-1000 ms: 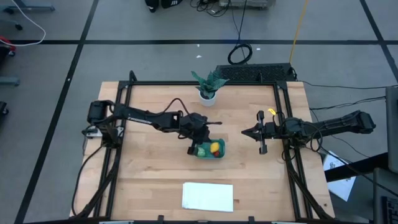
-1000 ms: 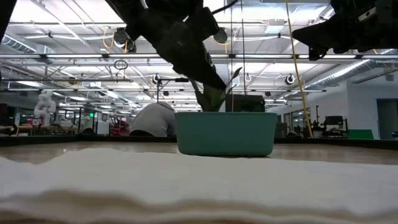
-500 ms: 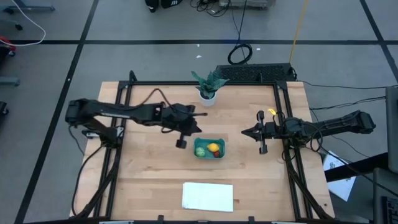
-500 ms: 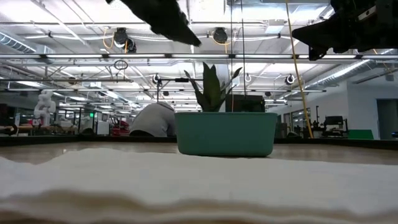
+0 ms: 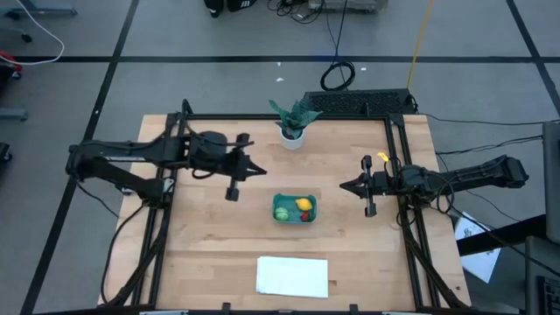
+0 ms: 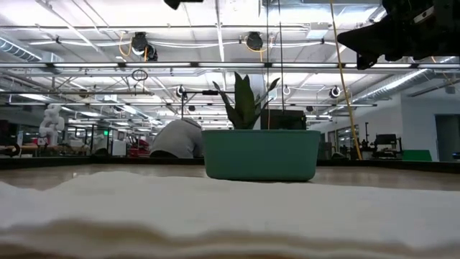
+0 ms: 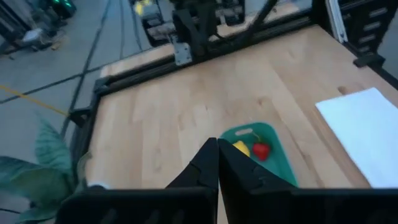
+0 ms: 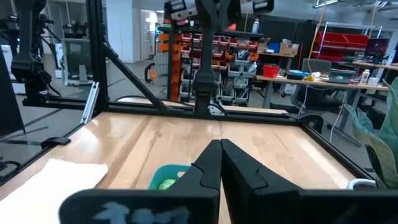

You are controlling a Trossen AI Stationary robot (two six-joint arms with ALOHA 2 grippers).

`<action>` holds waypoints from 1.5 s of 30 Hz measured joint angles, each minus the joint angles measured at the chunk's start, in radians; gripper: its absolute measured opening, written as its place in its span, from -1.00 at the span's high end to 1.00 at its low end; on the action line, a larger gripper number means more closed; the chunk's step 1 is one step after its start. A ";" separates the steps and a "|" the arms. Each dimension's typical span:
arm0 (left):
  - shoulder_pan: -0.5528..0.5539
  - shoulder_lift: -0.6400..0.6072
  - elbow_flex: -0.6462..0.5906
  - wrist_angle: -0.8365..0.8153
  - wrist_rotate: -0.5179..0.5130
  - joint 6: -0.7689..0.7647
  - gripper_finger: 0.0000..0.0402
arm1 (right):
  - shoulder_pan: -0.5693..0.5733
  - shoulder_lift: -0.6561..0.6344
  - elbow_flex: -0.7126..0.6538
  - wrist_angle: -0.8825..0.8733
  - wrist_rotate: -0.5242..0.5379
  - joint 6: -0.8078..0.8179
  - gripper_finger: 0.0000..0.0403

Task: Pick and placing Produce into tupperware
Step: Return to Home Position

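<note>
There is one tupperware (image 5: 293,197), standing near the middle of the one table (image 5: 210,245). It holds three pieces of produce: one green round piece (image 5: 281,213), one yellow lemon-like piece (image 5: 302,206) and one smaller red piece (image 5: 305,217). No piece lies outside it, so all three are counted in the tub. One potted plant (image 5: 293,116) stands at the far edge, and one white sheet (image 5: 292,276) lies at the near edge. Two arms are over the table, one on the left and one on the right. Each carries one gripper, the left gripper (image 5: 261,171) and the right gripper (image 5: 344,185), two in all. Beyond the table the low view shows one person (image 6: 176,140).
</note>
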 joint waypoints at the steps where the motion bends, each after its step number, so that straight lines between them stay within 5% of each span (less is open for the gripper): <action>1: -0.001 -0.009 0.000 0.002 -0.009 -0.001 0.99 | 0.000 0.000 0.000 0.000 0.000 -0.001 1.00; 13: -0.020 -0.166 -0.054 0.004 -0.036 0.001 0.99 | 0.000 -0.003 0.000 0.026 0.000 0.000 1.00; 30: -0.010 -0.584 -0.483 0.327 -0.069 -0.121 0.98 | 0.000 -0.002 0.000 0.064 -0.022 0.023 1.00; 45: -0.008 -0.781 -0.776 0.583 -0.080 -0.176 0.99 | 0.000 -0.002 0.000 0.082 -0.086 0.023 1.00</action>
